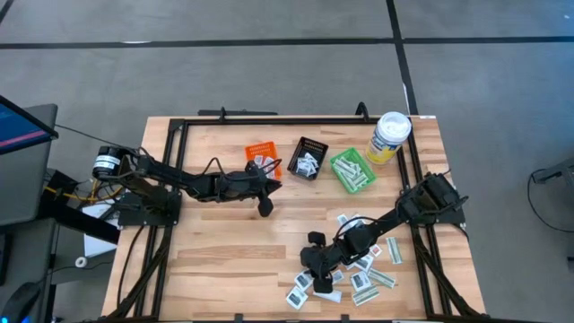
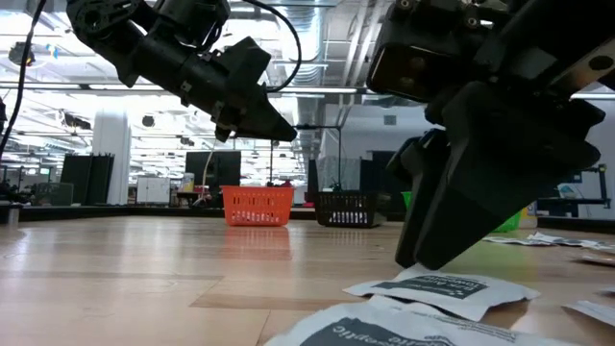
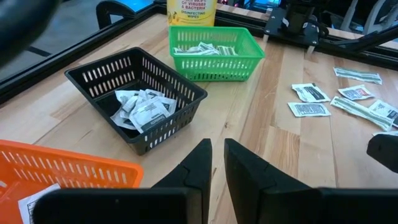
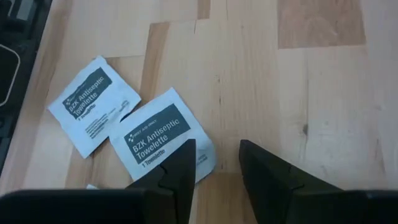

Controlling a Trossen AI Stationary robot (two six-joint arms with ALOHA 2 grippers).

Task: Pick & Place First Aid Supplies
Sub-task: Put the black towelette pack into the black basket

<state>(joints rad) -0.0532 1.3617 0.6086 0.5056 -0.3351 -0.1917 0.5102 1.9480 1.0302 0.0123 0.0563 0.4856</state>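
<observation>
The first aid supplies (image 1: 363, 269) lie scattered flat on the wooden table at its near right. They are small white printed packets and pale strips. My right gripper (image 4: 214, 155) stands open and low over the left end of this scatter (image 1: 312, 265), slanting down. One finger (image 4: 183, 163) covers a corner of an antiseptic towelette packet (image 4: 152, 137); whether it touches, I cannot tell. A second such packet (image 4: 93, 106) lies beside it. My left gripper (image 3: 216, 146) hangs above the table by the orange bin (image 1: 263, 154), open only by a narrow gap with nothing in it.
An orange bin, a black bin (image 1: 309, 159) and a green bin (image 1: 352, 170) stand in a row at the table's far middle, each with packets inside. A white-lidded yellow canister (image 1: 390, 135) stands at the far right. Bare wood lies at the near left (image 1: 206, 260).
</observation>
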